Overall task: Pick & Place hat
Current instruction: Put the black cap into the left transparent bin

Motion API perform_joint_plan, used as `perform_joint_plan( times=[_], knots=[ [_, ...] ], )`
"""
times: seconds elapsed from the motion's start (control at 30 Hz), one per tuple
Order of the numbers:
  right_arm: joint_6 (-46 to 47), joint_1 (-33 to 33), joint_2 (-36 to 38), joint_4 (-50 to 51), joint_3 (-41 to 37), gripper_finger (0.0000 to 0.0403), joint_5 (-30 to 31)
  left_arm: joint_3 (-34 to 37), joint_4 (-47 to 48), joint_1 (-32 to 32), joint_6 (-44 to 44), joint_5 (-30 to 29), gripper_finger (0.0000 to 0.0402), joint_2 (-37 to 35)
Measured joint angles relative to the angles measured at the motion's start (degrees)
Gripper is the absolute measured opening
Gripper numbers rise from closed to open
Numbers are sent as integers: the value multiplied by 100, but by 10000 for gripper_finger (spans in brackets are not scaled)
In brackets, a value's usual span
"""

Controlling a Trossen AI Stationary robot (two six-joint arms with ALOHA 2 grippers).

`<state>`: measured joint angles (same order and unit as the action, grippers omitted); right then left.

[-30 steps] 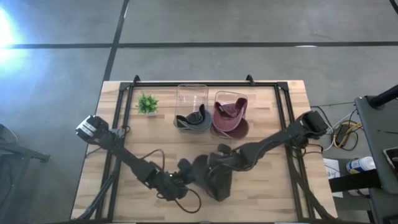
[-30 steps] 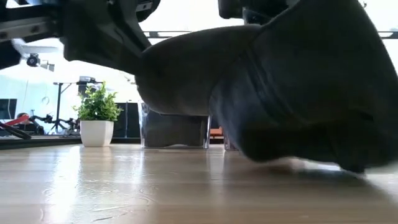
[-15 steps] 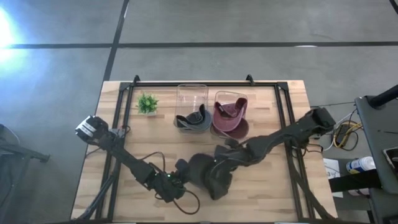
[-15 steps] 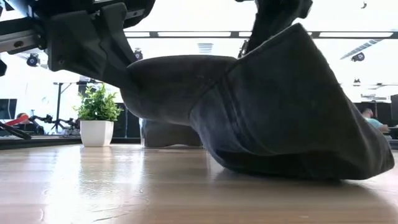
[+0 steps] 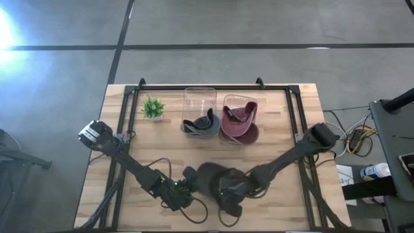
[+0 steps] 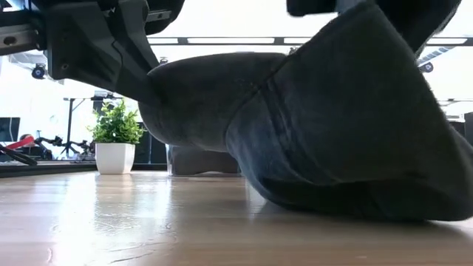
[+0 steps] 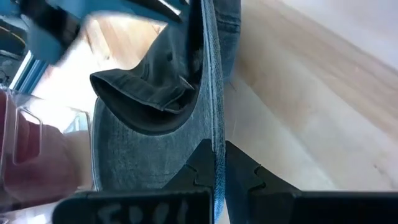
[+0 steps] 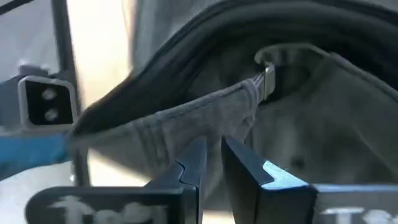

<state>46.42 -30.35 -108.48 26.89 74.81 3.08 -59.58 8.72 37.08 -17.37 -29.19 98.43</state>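
A dark denim hat (image 5: pixel 210 178) sits at the near middle of the table, between my two grippers. My left gripper (image 7: pixel 214 149) is shut on its brim from the left, and my right gripper (image 8: pixel 212 146) is shut on its back edge from the right. In the low view the hat (image 6: pixel 332 133) fills much of the middle and right of the frame. Its crown is down on the wood and its brim end is raised toward the left gripper. My left gripper pinches the brim's thin edge (image 7: pixel 216 134) between its two fingers, slanting down from the table's left. The brim stands on edge and is lifted off the wood. My right gripper pinches the grey back strap (image 8: pixel 221 115) near its metal buckle (image 8: pixel 267 78), slanting steeply down. The crown's underside (image 6: pixel 355 210) rests on the table.
Two clear containers stand at the back middle. One (image 5: pixel 200 107) holds a grey hat, the other (image 5: pixel 240 107) a maroon hat. A small potted plant (image 5: pixel 153 107) stands to their left. A black frame rail (image 5: pixel 207 87) runs along the table's far side.
My right gripper has gone toward the table's near edge and a little down, rolling as it went, and stays shut on the hat's back. The hat's crown has been drawn toward the near edge with it. The brim end in my left gripper has stayed put.
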Motion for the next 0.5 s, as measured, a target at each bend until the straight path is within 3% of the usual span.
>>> perform_joint_plan(
  times=[0.3, 0.5],
  knots=[
    [-188, 369, -794, -1081, -2, 47, 14, -27, -36, 4, 315, 159, 9, -2],
    [-488, 591, -814, -1164, -2, 47, 31, -25, 13, 36, 746, 194, 9, -1]
  ],
)
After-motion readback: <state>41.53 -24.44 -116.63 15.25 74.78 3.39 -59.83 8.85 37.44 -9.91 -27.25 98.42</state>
